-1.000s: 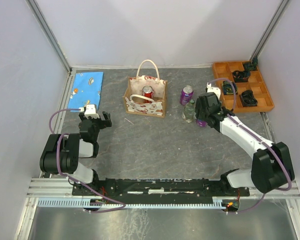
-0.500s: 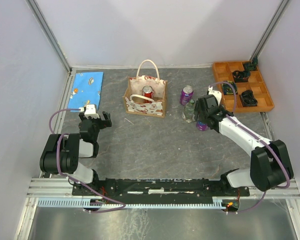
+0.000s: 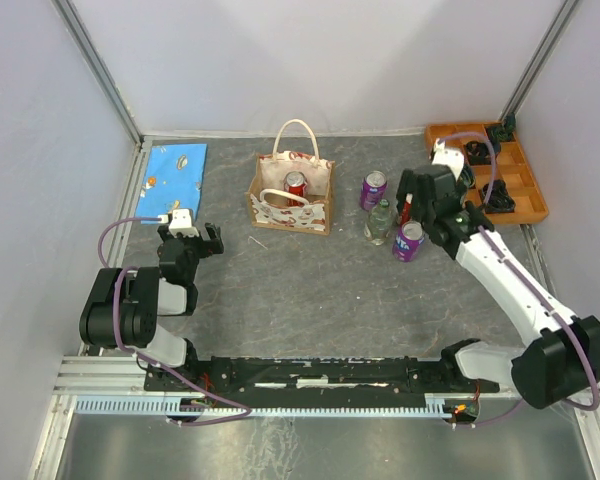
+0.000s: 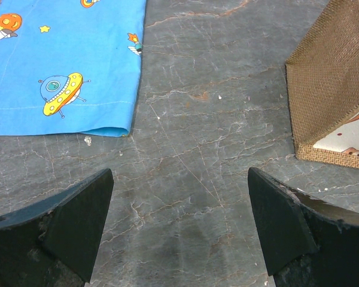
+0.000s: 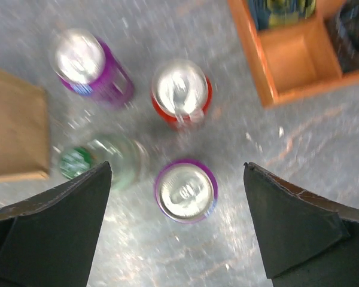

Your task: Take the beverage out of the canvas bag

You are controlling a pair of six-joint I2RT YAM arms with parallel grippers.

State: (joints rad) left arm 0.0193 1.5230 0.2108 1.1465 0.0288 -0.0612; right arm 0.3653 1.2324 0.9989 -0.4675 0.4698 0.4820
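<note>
Red drink can [image 3: 296,185] upright inside small boxy tan canvas bag [image 3: 302,216] on grey stone-patterned worktop [image 3: 310,280], probably rigid, smooth and slippery, best pinched across its body from above between floppy cream looped handles [image 3: 296,130]; left claw [image 4: 179,173] parted low beside bag, right claw [image 5: 176,170] parted above purple-walled can [image 5: 185,191].

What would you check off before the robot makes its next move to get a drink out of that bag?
1. Right gripper open and empty: ok.
2. Left gripper open and empty: ok.
3. Canvas bag upright, mouth open: ok.
4. Red can visible inside the bag: ok.
5. Near handle clear of that can: cannot tell.
6. Purple can under the right gripper upright, untouched: ok.
</note>
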